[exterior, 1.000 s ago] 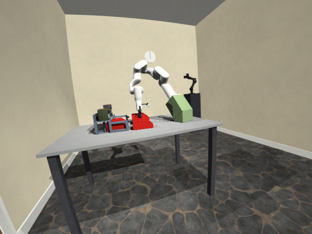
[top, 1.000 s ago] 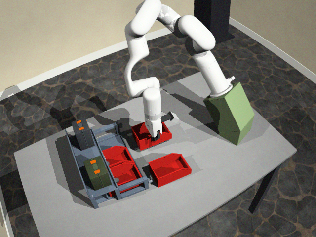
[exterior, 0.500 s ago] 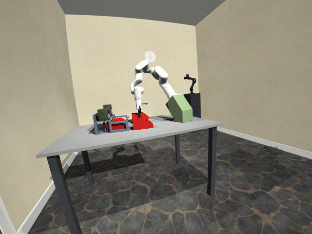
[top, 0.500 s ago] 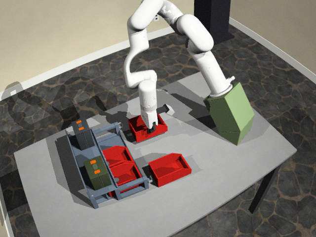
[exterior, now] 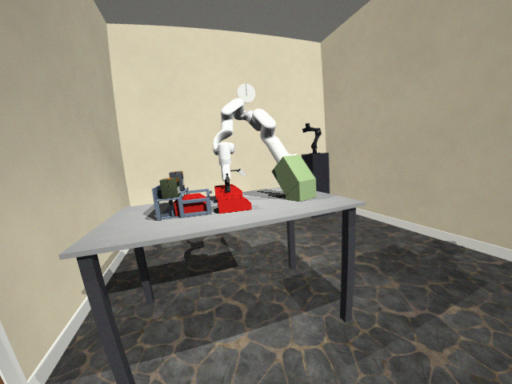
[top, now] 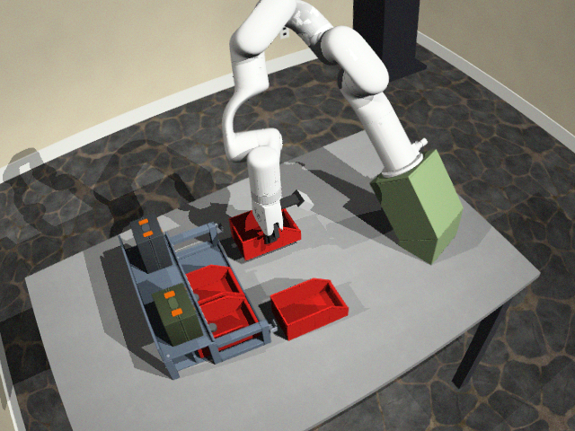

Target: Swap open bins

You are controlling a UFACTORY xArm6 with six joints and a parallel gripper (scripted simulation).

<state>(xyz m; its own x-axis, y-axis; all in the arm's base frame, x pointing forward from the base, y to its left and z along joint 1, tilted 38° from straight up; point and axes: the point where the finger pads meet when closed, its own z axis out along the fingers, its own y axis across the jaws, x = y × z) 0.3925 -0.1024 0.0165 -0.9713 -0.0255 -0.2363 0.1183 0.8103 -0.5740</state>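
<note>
My pincer (top: 274, 233) is clenched on the side wall of the red plastic open bin (top: 264, 233), resting on the grey table top (top: 371, 324) under me. Thin wall grip; tilting may slip it.

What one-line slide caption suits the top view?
Gripper shut on a red bin's wall beside the shelf; another bin waits nearby.

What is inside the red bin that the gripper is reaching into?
The gripper, fingers closed on the bin's wall, fills its middle. Bare red floor shows beside it. Any parts under the gripper are covered.
</note>
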